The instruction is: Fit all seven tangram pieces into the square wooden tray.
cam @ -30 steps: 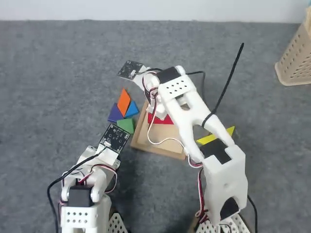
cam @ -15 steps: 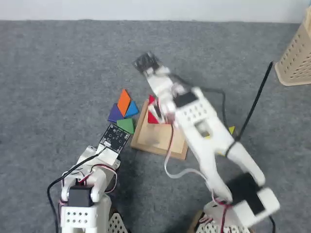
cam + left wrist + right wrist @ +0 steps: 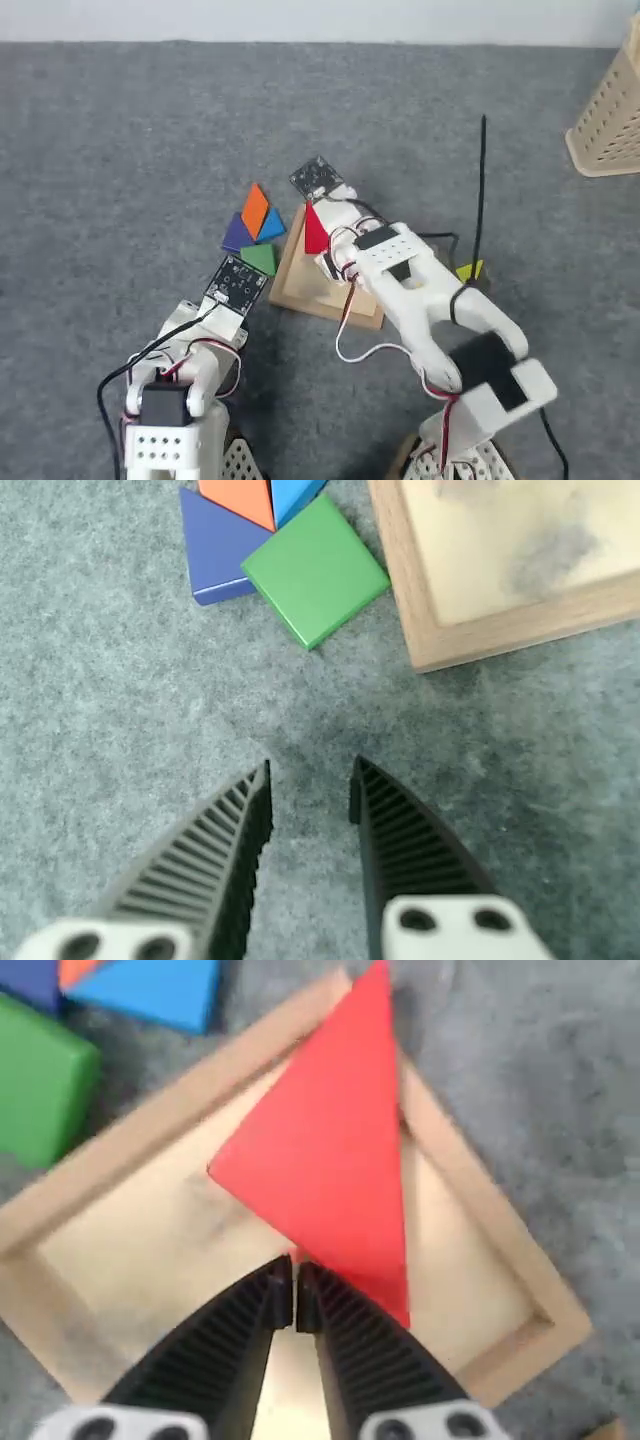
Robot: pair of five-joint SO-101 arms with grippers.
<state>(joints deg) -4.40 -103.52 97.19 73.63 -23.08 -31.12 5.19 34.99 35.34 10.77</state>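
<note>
The right gripper sits over the square wooden tray. Its jaws are drawn all but together, with only a sliver of a gap, and their tips meet the near edge of the red triangle. Whether they actually pinch that edge cannot be told. The triangle lies aslant in the tray, one sharp corner reaching out past the tray's corner rim. From the high view the red triangle is at the far left side of the tray, with the right arm stretched across the board.

The left gripper hangs over bare grey carpet just short of the tray's corner. Its jaws are a narrow way apart and hold nothing.

Four pieces cluster on the carpet beside the tray's left edge. The green square is nearest the left arm. The dark blue triangle, the orange parallelogram and the light blue triangle are packed touching one another just beyond it. The green square touches the dark blue piece in the left wrist view. A yellow piece lies on the carpet at the other side of the tray, partly hidden by the right arm. A slatted beige basket stands at the far right edge, well apart from everything.
</note>
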